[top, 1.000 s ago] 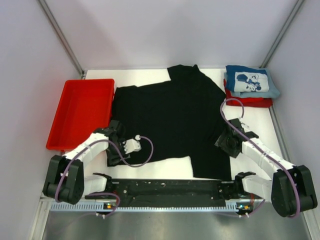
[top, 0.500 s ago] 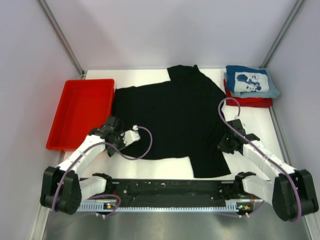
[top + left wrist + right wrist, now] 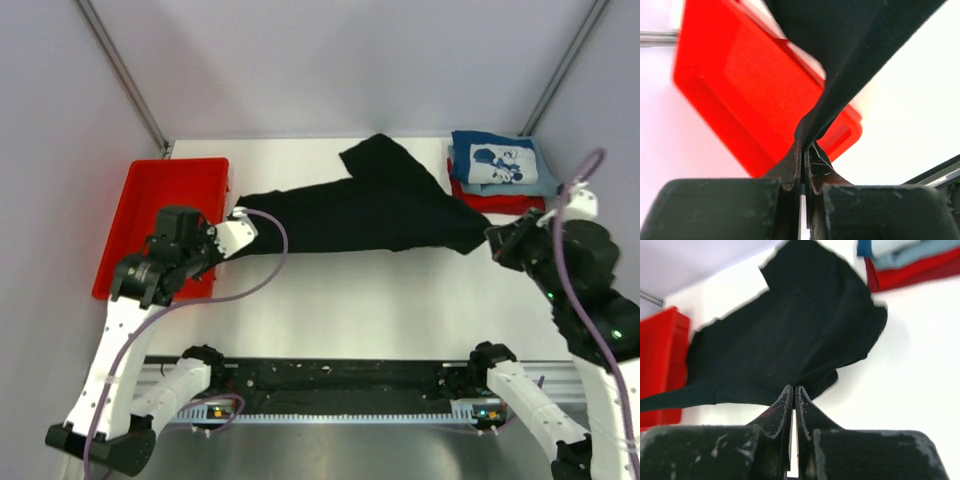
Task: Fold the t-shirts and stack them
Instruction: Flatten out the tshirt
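A: Where is the black t-shirt (image 3: 380,205)?

B: Strung across the counter (image 3: 380,300), long axis running left to right; the left jaws are clenched on its left corner, the right jaws are clenched on its right corner; its far side appears to rest on the counter, 1 sleeve pointing to the back.

A: Which way does the cloth lie from the jaws?

B: Inward and away from both; each pair has its own end, neither nearer; I judge the coming move lifts the whole shirt up to hang spread between them.

A: Anything in the way?

B: The red tray (image 3: 160,215) sits just beside the left jaws; the blue t-shirt (image 3: 497,165), folded atop the red t-shirt (image 3: 505,203), lies just beyond the right end; a wide swing could catch either.
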You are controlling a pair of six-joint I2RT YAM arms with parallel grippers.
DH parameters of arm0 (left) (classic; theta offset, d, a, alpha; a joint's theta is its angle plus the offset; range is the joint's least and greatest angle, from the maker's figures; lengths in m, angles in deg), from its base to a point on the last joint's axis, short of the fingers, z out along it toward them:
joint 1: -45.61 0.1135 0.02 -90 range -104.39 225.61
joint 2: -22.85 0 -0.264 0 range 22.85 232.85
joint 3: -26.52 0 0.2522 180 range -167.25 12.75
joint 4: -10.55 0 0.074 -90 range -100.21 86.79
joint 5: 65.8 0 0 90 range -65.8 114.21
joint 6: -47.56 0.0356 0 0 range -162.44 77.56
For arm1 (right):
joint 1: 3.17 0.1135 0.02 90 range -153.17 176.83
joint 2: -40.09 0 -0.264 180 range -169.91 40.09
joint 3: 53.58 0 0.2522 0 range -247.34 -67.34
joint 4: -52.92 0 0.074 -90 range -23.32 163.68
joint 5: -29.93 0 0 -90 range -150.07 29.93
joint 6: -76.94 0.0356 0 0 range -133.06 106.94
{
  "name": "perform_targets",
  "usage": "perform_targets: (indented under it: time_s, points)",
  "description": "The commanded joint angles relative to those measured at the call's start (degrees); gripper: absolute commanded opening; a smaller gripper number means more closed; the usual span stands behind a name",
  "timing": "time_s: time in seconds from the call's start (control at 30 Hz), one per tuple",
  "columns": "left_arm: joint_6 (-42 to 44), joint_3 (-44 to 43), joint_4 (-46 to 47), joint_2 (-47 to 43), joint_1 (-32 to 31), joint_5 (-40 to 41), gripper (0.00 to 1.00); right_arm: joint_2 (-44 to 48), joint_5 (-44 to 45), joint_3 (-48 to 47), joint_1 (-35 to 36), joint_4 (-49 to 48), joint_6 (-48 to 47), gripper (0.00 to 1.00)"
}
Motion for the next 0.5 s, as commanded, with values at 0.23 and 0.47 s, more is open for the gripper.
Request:
perform_targets:
  time_s: [0.23,0.47]
  points:
    - [-0.3,-16.6,-7.0,-3.7,0.1,3.7,0.0,-0.6,-3.0,-22.4,0.4,12.5,-6.2,0.0]
    - [0.7,-17.3,9.7,7.2,0.1,6.4,0.0,-17.0,2.7,-23.3,0.3,-2.5,-11.6,0.0]
